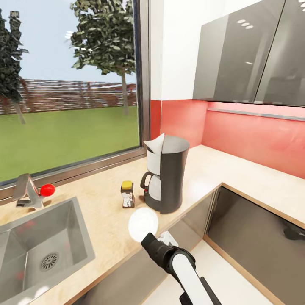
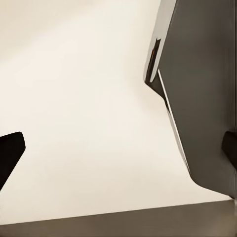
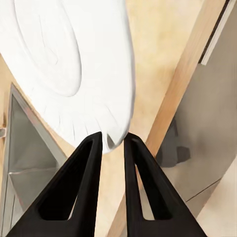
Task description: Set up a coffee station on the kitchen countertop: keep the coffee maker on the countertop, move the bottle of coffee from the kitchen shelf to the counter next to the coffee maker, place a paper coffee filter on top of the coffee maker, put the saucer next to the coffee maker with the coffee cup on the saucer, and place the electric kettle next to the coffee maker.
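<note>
From the head view, my right pincer (image 1: 157,237) holds the saucer (image 1: 143,224) above the countertop (image 1: 101,220), near the coffee maker (image 1: 167,173). At the right wrist, its fingers (image 3: 94,148) pinch the saucer's rim; I must lower it flat. At the left wrist, that pincer is open and empty.

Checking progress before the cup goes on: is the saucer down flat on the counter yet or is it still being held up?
Held up. The right gripper pinches the saucer by its rim, tilted above the kitchen countertop.
</note>
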